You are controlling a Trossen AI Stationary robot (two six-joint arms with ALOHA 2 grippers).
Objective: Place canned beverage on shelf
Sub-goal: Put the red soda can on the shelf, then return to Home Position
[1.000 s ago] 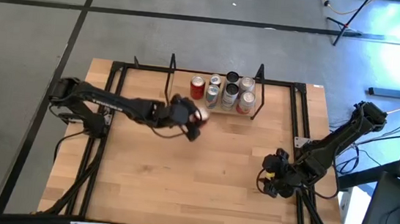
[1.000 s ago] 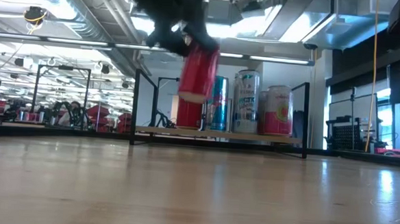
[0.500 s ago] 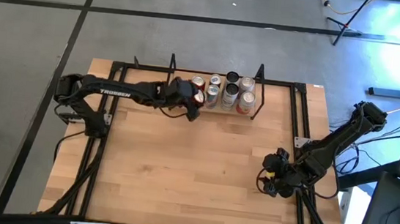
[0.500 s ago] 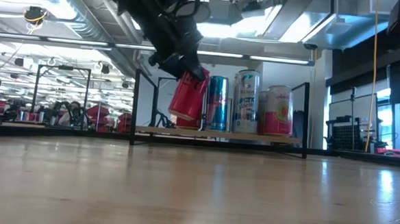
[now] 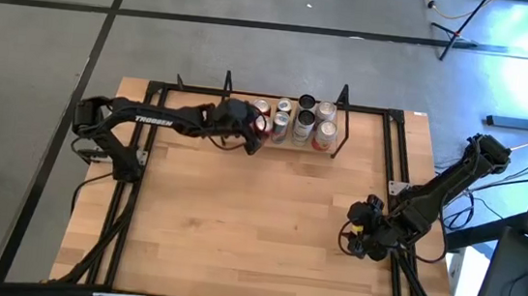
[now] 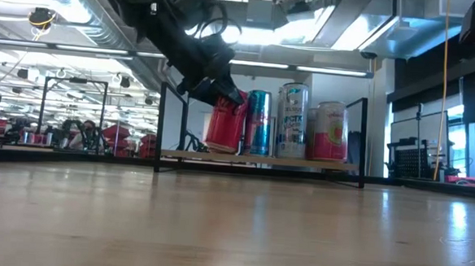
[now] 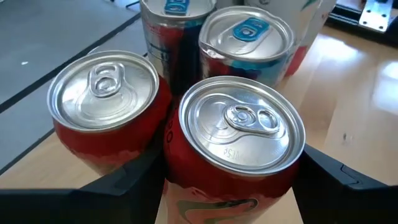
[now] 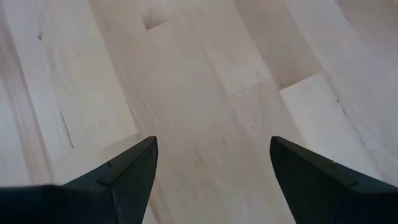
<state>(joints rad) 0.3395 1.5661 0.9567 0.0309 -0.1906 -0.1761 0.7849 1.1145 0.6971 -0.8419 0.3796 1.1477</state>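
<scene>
My left gripper (image 5: 249,127) is shut on a red can (image 6: 226,124) at the left part of the shelf. The shelf is a low wood plank (image 6: 260,159) with black wire frames at its ends (image 5: 226,91). Several other cans (image 5: 305,121) stand upright on the plank. One of them is a second red can (image 7: 102,106), right beside the held one. The held can's silver top (image 7: 241,124) is at the middle of the left wrist view. My right gripper (image 5: 357,237) is open and empty, low over the table near its right edge, and it also shows in the right wrist view (image 8: 211,180). My left gripper pinches the red can's two opposite sides (image 7: 171,155) just below the top rim, between its two fingers (image 7: 124,180). The fingers slant down from the table's left. The can is slightly tilted, its bottom (image 6: 220,148) at the plank; I cannot tell whether it touches.
The standing cans crowd the plank to the right of and behind the held can. The shelf's left wire frame (image 6: 160,125) stands close to my left arm. Black rails (image 5: 400,151) run along the table's edges. Bare wood (image 5: 257,225) lies between shelf and near edge.
My left gripper has carried the red can toward the table's far edge and down. The can was high in front of the shelf and is now at the plank beside the other red can. It tipped on the way and now stands nearer upright.
</scene>
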